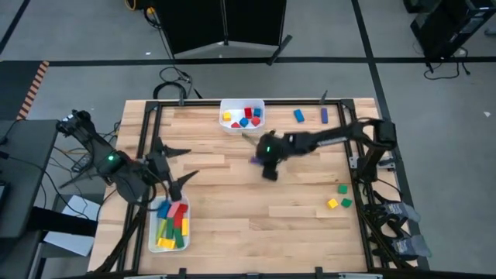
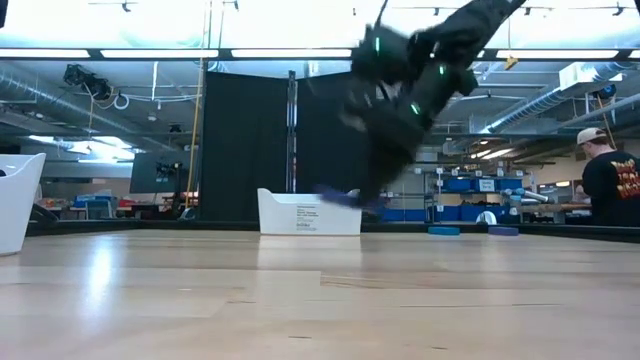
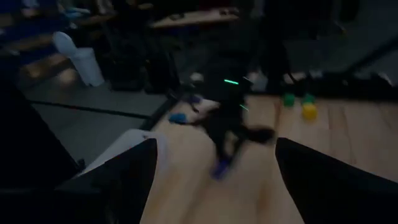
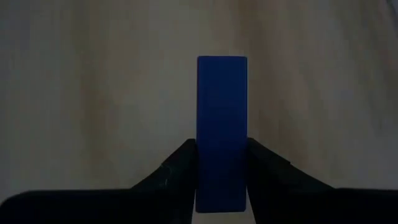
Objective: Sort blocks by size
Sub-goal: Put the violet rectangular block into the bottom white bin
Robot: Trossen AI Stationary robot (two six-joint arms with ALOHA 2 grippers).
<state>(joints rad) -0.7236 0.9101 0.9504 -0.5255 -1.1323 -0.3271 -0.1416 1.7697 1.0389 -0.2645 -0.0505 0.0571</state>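
Note:
My right gripper (image 1: 263,161) hangs over the middle of the table, shut on a dark blue bar (image 4: 222,124). The bar also shows in the low view (image 2: 340,197), above the tabletop. My left gripper (image 1: 182,165) stands open at the table's left, just beyond a white tray (image 1: 154,232) that holds long yellow, green, red and blue blocks. Nothing is between its fingers (image 3: 124,180). A second white tray (image 1: 225,122) at the far edge holds small red, blue and yellow cubes. My right gripper pinches the blue bar's two long sides (image 4: 202,168) between its two fingers, near one end of the bar. The rest of the bar sticks out past the fingertips, in line with them. The fingers slant down from above, and the bar is lifted clear of the table.
A blue block (image 1: 298,115) and a purple block (image 1: 324,115) lie near the far edge, right of the far tray. Two green cubes (image 1: 342,188) and a yellow one (image 1: 332,204) sit at the right. A person (image 2: 610,185) stands in the room beyond the table.

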